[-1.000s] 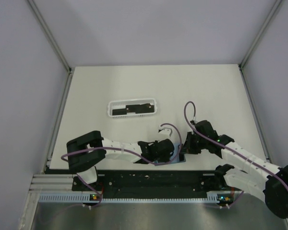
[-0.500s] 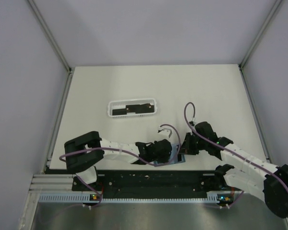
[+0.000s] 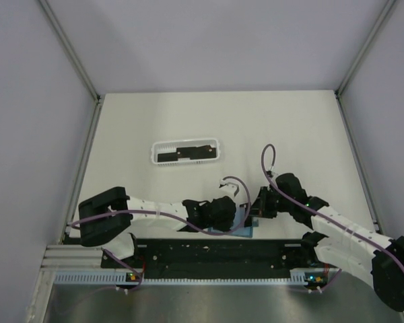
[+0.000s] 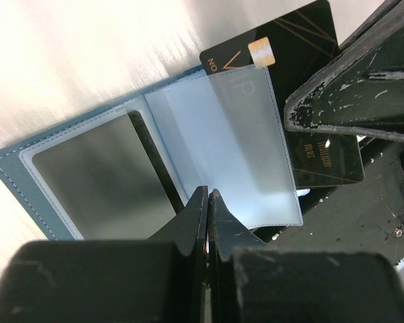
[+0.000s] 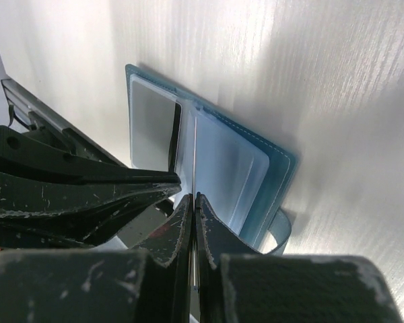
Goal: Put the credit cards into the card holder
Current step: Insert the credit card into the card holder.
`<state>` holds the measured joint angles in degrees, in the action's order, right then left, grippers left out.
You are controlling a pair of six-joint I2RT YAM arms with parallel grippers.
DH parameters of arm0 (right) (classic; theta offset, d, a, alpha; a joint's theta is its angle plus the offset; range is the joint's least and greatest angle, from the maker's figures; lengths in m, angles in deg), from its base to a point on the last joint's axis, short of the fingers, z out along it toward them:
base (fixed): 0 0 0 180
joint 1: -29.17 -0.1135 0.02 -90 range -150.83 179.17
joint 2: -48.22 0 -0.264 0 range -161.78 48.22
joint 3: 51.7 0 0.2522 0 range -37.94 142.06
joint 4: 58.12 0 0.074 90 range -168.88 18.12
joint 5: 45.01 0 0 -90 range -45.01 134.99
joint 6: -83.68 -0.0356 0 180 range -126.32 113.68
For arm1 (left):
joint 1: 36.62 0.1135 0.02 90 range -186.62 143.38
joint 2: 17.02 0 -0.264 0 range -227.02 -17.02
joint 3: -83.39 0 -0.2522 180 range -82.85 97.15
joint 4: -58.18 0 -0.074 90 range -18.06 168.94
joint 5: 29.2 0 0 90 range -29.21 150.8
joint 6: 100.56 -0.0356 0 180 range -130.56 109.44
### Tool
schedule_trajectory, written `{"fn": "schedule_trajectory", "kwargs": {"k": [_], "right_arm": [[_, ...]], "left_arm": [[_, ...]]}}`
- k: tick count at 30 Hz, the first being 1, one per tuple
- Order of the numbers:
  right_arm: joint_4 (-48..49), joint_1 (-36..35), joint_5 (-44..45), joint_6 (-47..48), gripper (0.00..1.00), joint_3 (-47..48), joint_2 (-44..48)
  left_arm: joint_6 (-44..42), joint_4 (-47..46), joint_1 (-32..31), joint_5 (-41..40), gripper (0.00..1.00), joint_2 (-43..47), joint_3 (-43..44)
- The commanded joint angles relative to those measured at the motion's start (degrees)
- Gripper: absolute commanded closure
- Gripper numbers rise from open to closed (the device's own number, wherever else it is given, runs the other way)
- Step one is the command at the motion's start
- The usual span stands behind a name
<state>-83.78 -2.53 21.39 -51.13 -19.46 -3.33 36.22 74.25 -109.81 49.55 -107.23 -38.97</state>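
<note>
The teal-blue card holder point(image 4: 27, 176) lies open near the table's front edge, with its clear sleeves fanned up. It shows as a blue patch in the top view point(image 3: 247, 229). My left gripper point(image 4: 208, 196) is shut on the lower edge of one sleeve, seen edge-on. My right gripper point(image 5: 194, 198) is shut on a black credit card point(image 4: 303, 33) with gold markings. The card stands upright behind a clear sleeve and is partly covered by it. In the right wrist view the card point(image 5: 195, 148) is a thin line. The two grippers point(image 3: 237, 217) point(image 3: 256, 211) nearly touch.
A long white basket tray point(image 3: 217, 142) stands further back on the table with more black cards point(image 3: 182, 155) in it. The black base rail point(image 3: 209, 252) runs just in front of the card holder. The holder's strap loop point(image 5: 283, 232) sticks out at its side.
My left arm has swung its elbow left and lower, and its gripper with the holder has shifted slightly to the left. My right gripper has followed, keeping the card at the holder.
</note>
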Motion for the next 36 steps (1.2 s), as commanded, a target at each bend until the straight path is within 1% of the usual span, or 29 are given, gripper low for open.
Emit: {"fn": "schedule_trajectory", "kwargs": {"k": [1,7,14,20,27,32,36], "right_arm": [[5.48,0.15,-3.12,-1.59,1.0,-0.9,-0.92],[6.01,0.24,-3.74,-2.73,1.0,-0.81,0.48],[11.1,-0.9,-5.23,-6.07,1.0,-1.43,0.22],[14.62,-3.36,-2.78,-7.3,1.0,-0.82,-3.81],[16.9,-8.37,2.76,-8.44,1.0,1.03,-10.76],[20.95,-9.51,3.29,-9.76,1.0,1.12,-13.75],[23.14,-10.83,3.9,-10.72,1.0,1.65,-15.94]], "left_arm": [[-0.82,0.59,-0.11,0.08,1.0,1.97,0.77],[-0.55,0.86,-0.2,-2.37,1.0,6.01,0.07],[0.15,4.63,-0.11,-9.13,1.0,16.55,-2.56],[1.55,8.32,-0.02,-13.8,1.0,23.5,-7.04],[6.12,11.84,0.06,-14.86,1.0,26.14,-12.14],[8.06,13.16,0.15,-15.21,1.0,27.9,-14.69],[7.97,13.43,0.06,-15.21,1.0,26.41,-14.96]]}}
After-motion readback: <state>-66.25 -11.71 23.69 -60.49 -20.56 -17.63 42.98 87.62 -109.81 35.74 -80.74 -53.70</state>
